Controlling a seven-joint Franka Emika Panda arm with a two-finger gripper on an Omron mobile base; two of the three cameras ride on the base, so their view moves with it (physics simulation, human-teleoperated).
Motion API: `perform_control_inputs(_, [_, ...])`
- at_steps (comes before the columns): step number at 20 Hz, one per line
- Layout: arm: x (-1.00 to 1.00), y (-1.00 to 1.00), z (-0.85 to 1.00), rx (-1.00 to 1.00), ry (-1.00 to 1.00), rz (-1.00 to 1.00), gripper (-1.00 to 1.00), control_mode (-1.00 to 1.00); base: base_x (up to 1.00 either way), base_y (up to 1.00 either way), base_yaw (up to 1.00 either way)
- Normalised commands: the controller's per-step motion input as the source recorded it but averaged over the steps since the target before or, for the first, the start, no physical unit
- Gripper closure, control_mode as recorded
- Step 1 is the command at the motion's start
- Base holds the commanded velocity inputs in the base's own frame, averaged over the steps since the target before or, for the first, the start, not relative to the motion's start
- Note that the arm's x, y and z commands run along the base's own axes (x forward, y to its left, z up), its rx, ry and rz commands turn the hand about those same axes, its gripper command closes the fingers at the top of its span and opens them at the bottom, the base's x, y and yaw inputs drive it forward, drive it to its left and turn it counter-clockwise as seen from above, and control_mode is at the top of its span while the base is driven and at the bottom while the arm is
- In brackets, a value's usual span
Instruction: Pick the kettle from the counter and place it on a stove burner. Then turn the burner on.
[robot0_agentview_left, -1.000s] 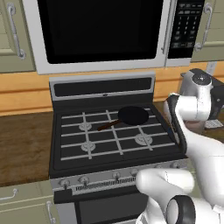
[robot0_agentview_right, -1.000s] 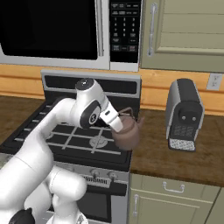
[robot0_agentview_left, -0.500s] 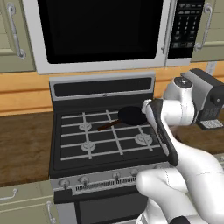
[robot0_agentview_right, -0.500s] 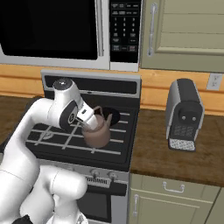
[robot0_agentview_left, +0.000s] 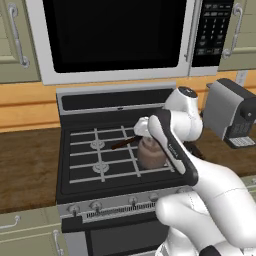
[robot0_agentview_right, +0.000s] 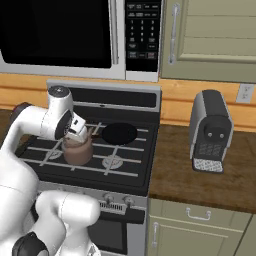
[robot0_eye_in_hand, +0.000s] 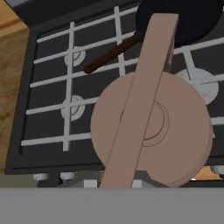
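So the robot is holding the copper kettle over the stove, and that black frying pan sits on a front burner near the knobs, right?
Not quite. The frying pan sits on a back burner, near the stove's rear panel, as the right base view shows. The rest holds: the gripper does hold the copper kettle over the stove.

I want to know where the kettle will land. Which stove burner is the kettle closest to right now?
The front right stove burner. The kettle, carried by the tool, hangs just beside it; the frying pan covers the back right one.
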Motion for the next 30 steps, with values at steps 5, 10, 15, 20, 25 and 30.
perform_control_inputs(5, [0.26,1.00,-0.20,0.00,0.00,0.12,1.00,-1.00,0.00,0.00,0.00])
perform_control_inputs(10, [0.37,1.00,-0.12,0.00,0.00,0.06,1.00,-1.00,0.00,0.00,0.00])
perform_control_inputs(15, [0.32,1.00,-0.19,0.00,0.02,0.03,1.00,-1.00,0.00,0.00,0.00])
perform_control_inputs(20, [0.19,0.78,-0.08,-0.06,0.00,0.00,1.00,-1.00,0.00,0.00,0.00])
perform_control_inputs(25, [0.31,0.02,-0.05,-0.03,0.00,0.00,1.00,-1.00,0.00,0.00,0.00])
perform_control_inputs(30, [0.38,0.00,-0.12,-0.05,0.00,0.00,1.00,-1.00,0.00,0.00,0.00])
